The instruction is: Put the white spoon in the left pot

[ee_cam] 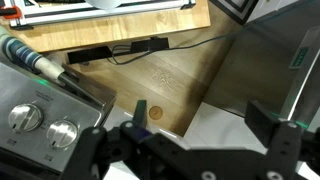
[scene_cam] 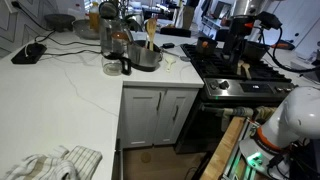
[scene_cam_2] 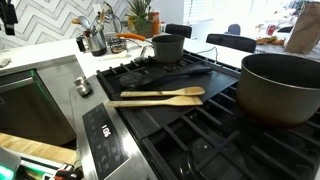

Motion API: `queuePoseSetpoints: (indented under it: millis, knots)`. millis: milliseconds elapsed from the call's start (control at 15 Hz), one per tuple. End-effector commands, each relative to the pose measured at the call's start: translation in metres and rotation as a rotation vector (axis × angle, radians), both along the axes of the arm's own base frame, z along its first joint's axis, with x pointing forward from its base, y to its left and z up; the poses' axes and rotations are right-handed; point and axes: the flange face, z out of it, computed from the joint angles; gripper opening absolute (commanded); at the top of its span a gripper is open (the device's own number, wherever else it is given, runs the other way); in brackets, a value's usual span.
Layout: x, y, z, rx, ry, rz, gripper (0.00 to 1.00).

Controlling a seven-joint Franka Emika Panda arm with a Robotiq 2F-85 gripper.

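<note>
Wooden floor beneath pincer, jaws spread wide, empty, left pot on stove

Black stove top, two wooden spoons side by side, small dark pot, large grey pot

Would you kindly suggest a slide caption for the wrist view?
Open claw hangs above the wooden floor beside the stove knobs.
</note>
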Motion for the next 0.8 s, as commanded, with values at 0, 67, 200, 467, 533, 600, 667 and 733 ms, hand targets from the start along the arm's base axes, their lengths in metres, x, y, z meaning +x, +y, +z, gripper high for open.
queuePoseSetpoints:
  millis: [0,67,200,467,533,600,667,733]
  knots:
    - [0.0,0.0,0.001,0.0,0.001,0.0,1.0]
    - [0.0,0.0,0.001,0.0,0.001,0.0,1.0]
    - [0.0,0.0,0.001,0.0,0.001,0.0,1.0]
    - [0.0,0.0,0.001,0.0,0.001,0.0,1.0]
    - [0.0,0.0,0.001,0.0,0.001,0.0,1.0]
    - [0.0,0.0,0.001,0.0,0.001,0.0,1.0]
    - [0.0,0.0,0.001,0.0,0.001,0.0,1.0]
    - [0.012,-0.002,-0.004,0.048,0.036,-0.018,1.0]
